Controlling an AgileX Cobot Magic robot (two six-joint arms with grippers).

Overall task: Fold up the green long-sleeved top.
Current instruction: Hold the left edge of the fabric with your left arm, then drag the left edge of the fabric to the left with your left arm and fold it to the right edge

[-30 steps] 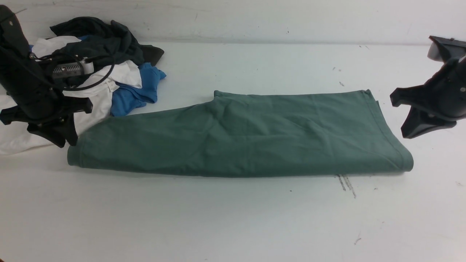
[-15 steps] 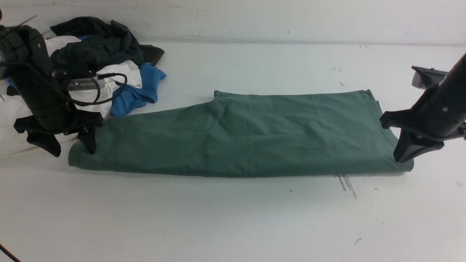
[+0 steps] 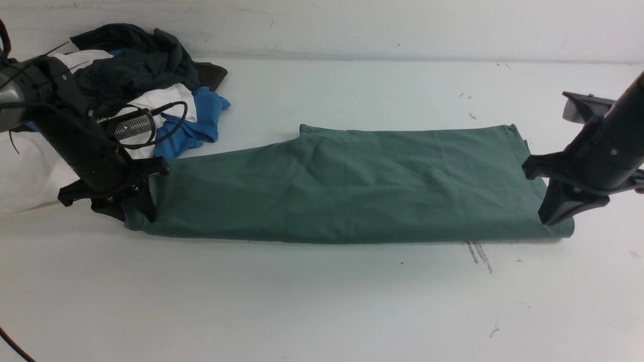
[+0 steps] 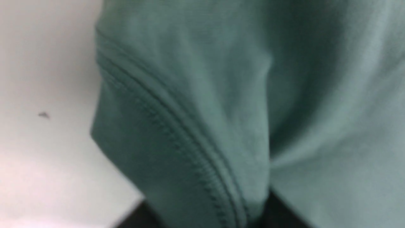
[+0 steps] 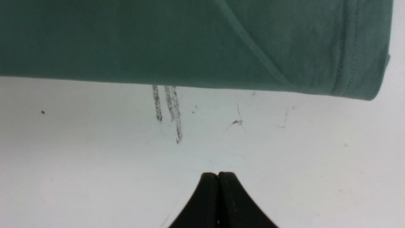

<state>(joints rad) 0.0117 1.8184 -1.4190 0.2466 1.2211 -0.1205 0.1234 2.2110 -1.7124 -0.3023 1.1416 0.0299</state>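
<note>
The green long-sleeved top (image 3: 352, 186) lies folded into a long band across the middle of the white table (image 3: 322, 301), its length running from nine o'clock to three o'clock, with a notch in its far edge towards twelve. From the front view the left gripper (image 3: 136, 208) sits at the band's nine o'clock end, black fingers planted on the cloth, but that view does not let one tell whether fabric sits between them. The left wrist view fills in the rest: blurred green cloth with a stitched hem (image 4: 177, 142) crowds the lens and runs down into the dark finger parts at the frame's edge, so the fingers are grasping the top's end. At three o'clock the right gripper (image 3: 546, 218) hovers well above the table near the band's hemmed corner in the front view, not touching the cloth. The right wrist view shows its two fingertips (image 5: 208, 190) pressed together, clenched on nothing, over bare table just beside the folded edge, near a few grey scratch marks (image 5: 167, 107). Only the front view shows the pile of clothes (image 3: 141, 90) at ten o'clock, dark, white and blue garments heaped behind the left arm.
</note>
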